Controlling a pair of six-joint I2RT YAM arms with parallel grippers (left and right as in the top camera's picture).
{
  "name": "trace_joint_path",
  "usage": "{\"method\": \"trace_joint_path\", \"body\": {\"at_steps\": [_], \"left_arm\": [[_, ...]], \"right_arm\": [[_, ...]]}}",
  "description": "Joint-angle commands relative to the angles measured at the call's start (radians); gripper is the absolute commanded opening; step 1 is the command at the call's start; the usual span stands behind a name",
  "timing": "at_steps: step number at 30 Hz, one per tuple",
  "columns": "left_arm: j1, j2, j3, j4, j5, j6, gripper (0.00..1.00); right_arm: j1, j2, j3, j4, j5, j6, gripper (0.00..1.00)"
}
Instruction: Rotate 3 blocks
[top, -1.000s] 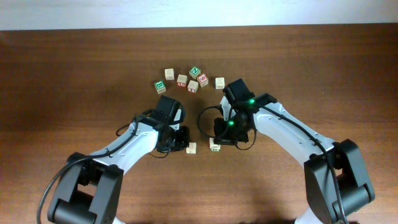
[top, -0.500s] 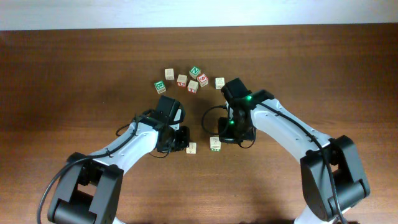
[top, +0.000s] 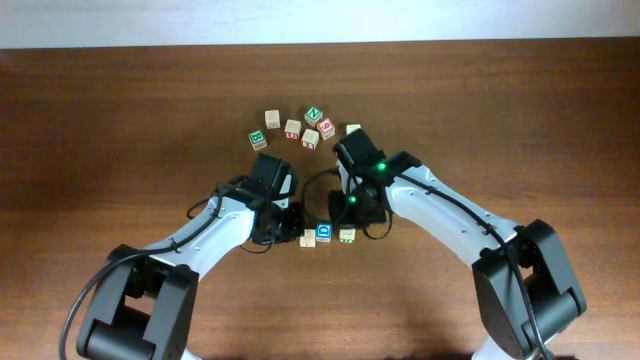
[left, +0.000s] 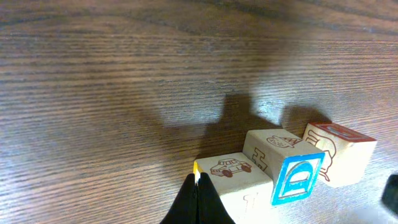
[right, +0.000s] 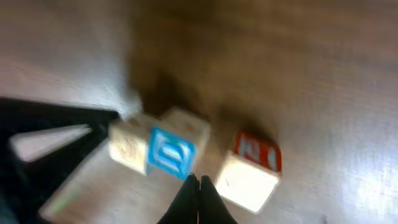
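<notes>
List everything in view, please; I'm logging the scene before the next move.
Blue-faced block: one, pale wood, middle of the near row.
Flanking blocks: two, pale wood, one on either side of it.
Far blocks: seven, pale with some green or red faces, clustered beyond the arms; one partly hidden by the right arm.
Table: one, dark brown wood.
Left hand: one, black, shut, at the row's left end.
Right hand: one, black, shut, above the row.

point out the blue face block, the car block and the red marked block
blue face block (left: 297, 180): left wrist view, blue printed face
car block (left: 231, 167): left wrist view, car drawing on top
red marked block (left: 351, 163): left wrist view, pale side face
</notes>
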Motion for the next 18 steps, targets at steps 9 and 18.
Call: {"method": "trace_joint_path", "body": {"at_steps": [9, 18], "left_arm": [[-0.001, 0.007, 0.01, 0.016, 0.01, 0.013, 0.0], [-0.001, 0.007, 0.01, 0.015, 0.01, 0.013, 0.0]], "right_arm": [[0.039, 0.09, 0.017, 0.108, 0.031, 0.072, 0.04], [0.06, 0.09, 0.017, 0.066, 0.019, 0.094, 0.04]]}}
